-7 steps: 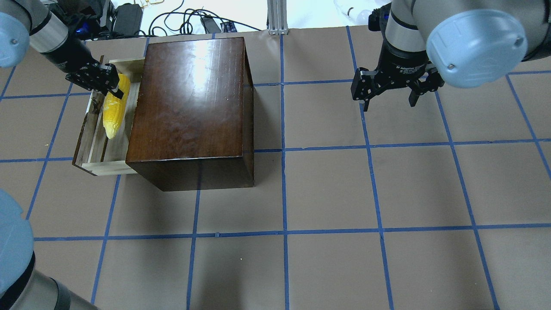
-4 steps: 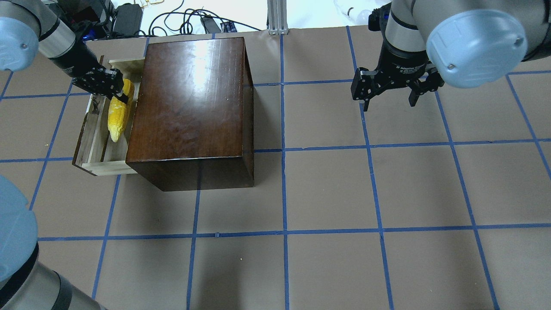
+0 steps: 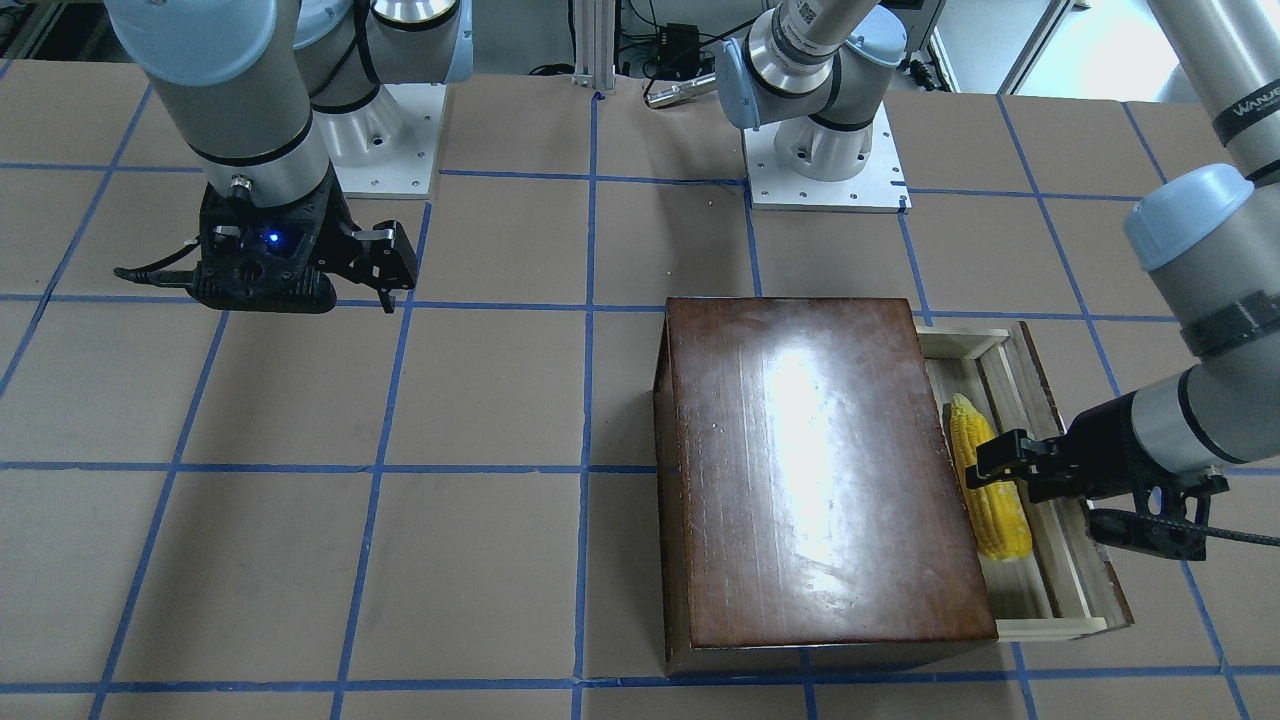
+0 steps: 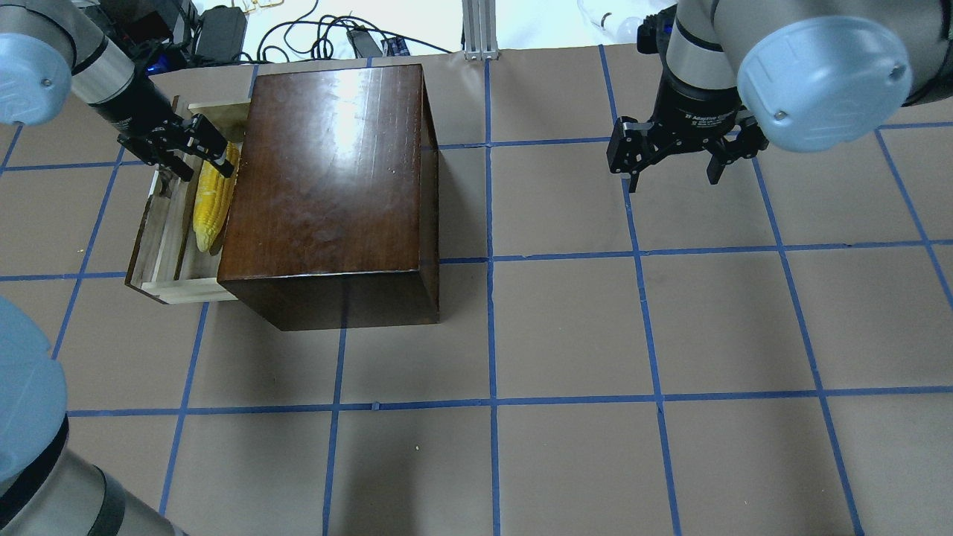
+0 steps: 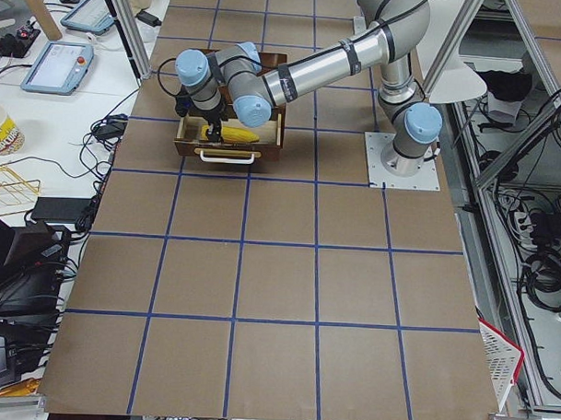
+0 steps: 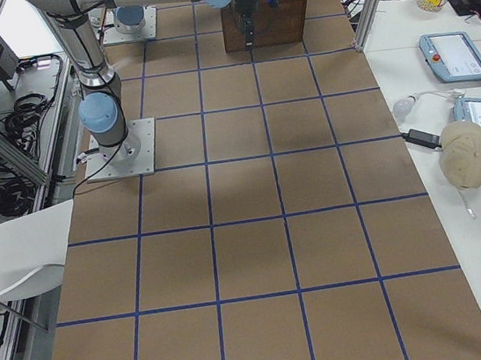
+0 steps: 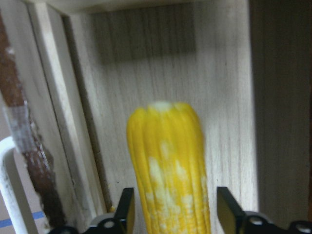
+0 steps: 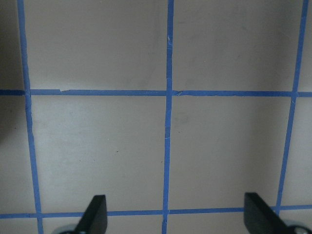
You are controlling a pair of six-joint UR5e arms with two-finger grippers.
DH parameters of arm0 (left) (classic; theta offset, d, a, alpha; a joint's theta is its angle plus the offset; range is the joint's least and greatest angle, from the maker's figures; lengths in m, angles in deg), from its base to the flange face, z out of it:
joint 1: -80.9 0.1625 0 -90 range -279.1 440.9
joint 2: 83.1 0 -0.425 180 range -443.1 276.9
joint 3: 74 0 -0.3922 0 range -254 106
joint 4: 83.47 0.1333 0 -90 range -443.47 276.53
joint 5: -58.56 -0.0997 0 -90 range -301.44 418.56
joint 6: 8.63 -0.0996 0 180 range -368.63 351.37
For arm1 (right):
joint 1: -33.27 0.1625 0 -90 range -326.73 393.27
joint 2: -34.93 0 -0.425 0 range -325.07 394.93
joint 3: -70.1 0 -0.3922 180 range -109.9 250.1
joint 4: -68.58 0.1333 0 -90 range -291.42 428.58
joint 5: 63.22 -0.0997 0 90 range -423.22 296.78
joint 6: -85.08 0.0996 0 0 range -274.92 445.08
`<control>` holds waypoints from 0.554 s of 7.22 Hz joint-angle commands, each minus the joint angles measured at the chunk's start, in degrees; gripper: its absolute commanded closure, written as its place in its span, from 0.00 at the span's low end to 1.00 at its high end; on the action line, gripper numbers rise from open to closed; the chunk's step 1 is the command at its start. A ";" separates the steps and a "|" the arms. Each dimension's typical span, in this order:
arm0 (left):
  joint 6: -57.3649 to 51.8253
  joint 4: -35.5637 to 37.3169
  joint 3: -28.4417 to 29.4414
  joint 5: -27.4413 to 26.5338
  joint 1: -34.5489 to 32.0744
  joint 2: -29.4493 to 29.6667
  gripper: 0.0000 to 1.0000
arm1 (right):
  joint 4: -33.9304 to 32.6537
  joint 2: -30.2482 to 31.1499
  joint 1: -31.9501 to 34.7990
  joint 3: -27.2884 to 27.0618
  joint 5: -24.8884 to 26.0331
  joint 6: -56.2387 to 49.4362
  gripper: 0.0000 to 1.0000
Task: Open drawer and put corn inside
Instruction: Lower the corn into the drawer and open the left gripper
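The drawer (image 4: 158,246) is pulled out of the dark-brown box (image 4: 327,179) on its left side. The yellow corn (image 4: 211,205) lies on the drawer's pale floor, close against the box, tip toward the near end. My left gripper (image 4: 202,165) is open, its fingers on either side of the cob's thick end. The left wrist view shows the corn (image 7: 168,165) between the spread fingers, on the drawer floor (image 7: 224,97). In the front view the corn (image 3: 1000,515) lies in the drawer (image 3: 1065,570) under my left gripper (image 3: 995,472). My right gripper (image 4: 670,175) is open and empty, above bare table.
The box (image 3: 810,470) fills the table's left-middle in the overhead view. The drawer's white handle (image 7: 7,185) is on its dark front panel. Cables and power bricks (image 4: 223,30) lie beyond the table's far edge. Blue tape lines (image 8: 168,122) grid the brown table.
My left gripper moved down a little with the corn, then opened. The corn now lies in the drawer against the box. The right arm has not moved.
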 commanded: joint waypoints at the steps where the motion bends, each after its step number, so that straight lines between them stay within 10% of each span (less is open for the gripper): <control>1: 0.15 -0.43 0.43 -0.29 -0.09 -1.23 0.00 | -0.05 0.00 0.00 0.00 0.00 0.00 0.00; 4: 0.50 -2.09 1.92 -1.08 -0.70 -4.30 0.00 | 0.04 0.00 0.00 0.00 0.00 0.00 0.00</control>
